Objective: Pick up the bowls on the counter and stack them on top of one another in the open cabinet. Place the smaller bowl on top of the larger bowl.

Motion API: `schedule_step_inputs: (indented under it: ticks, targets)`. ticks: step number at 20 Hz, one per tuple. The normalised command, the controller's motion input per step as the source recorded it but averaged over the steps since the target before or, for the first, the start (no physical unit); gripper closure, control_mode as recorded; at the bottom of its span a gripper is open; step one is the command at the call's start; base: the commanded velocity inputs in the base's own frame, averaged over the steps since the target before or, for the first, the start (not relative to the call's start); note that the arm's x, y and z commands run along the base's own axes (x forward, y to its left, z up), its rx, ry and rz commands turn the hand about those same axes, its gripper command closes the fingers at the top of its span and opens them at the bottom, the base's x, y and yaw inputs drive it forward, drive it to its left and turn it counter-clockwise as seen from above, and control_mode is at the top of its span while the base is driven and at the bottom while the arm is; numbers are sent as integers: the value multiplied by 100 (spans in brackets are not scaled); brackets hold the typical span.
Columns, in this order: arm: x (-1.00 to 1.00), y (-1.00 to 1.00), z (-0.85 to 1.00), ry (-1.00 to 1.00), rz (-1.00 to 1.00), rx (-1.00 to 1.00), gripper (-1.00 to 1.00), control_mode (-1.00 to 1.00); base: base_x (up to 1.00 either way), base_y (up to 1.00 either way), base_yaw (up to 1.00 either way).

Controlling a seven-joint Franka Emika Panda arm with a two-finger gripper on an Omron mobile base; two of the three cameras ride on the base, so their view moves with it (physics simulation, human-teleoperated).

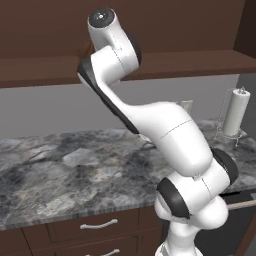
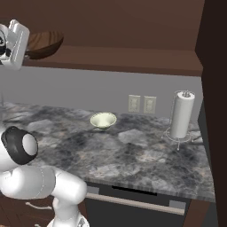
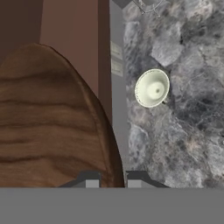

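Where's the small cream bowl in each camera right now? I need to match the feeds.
Left base view: almost wholly hidden behind the arm.
Right base view: the smaller bowl sits on the counter, left of centre, below the wall outlets.
Hand view: the bowl is right of centre, on the counter.
Shared landmark: the outlets.

Larger bowl [image 2: 42,43] over shelf [image 2: 133,60]; smaller bowl [image 2: 103,120] on counter [image 2: 146,164].

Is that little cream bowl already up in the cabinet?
No, the small cream bowl sits on the grey marbled counter, below the cabinet shelf, near the wall outlets.
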Motion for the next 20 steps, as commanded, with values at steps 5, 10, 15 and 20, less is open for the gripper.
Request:
schedule_step_inputs:
  ticks: [5,10,15,20]
  targets:
    - [47,14,-7,1,-2,-1,100,-100,0,0,0]
    - [49,15,-5,2,-2,0,100,-100,0,0,0]
    - [49,14,-6,3,-2,0,100,-100,0,0,0]
    - [47,14,-6,3,-2,0,100,-100,0,0,0]
